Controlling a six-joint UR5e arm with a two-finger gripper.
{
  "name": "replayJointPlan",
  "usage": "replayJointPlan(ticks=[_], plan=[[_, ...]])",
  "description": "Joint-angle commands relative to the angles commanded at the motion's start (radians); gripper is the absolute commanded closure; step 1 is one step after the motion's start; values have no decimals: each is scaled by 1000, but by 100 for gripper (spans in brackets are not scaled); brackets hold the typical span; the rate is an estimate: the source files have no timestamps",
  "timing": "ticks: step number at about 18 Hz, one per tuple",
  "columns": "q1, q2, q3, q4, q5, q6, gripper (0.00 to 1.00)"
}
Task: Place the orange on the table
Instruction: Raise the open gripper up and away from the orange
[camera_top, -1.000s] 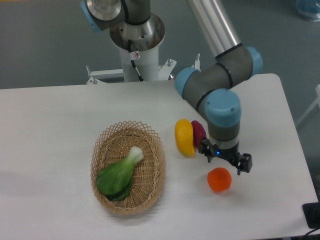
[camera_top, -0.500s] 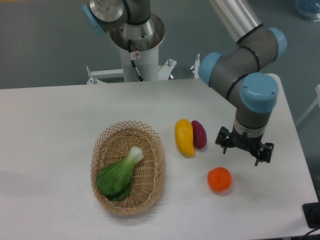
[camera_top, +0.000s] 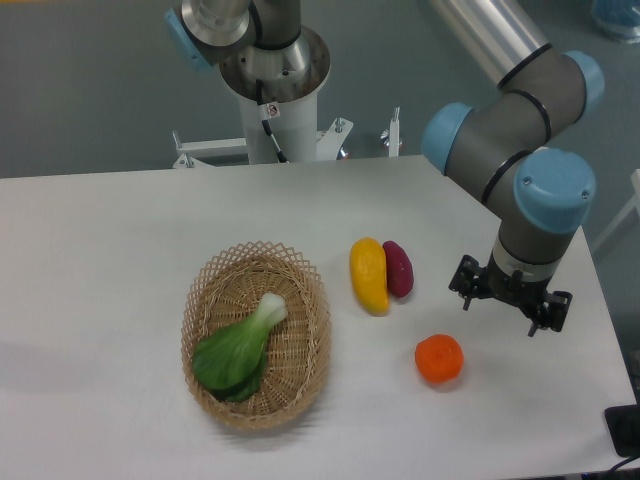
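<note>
Orange (camera_top: 439, 358) sits free on table (camera_top: 120, 250), basket (camera_top: 256, 333) at its 9 o'clock; gripper (camera_top: 510, 298) at its 2 o'clock, jaws apart, holding nothing; risk: round fruit rolls toward near edge if nudged.

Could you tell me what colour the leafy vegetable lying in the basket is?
Green leaves with a pale whitish stem; the vegetable shows clearly in the fixed camera view.
</note>
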Motion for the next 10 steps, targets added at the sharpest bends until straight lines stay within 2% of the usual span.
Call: replayJointPlan(ticks=[10], plan=[[-9, 0, -26, 18, 11, 0, 0]])
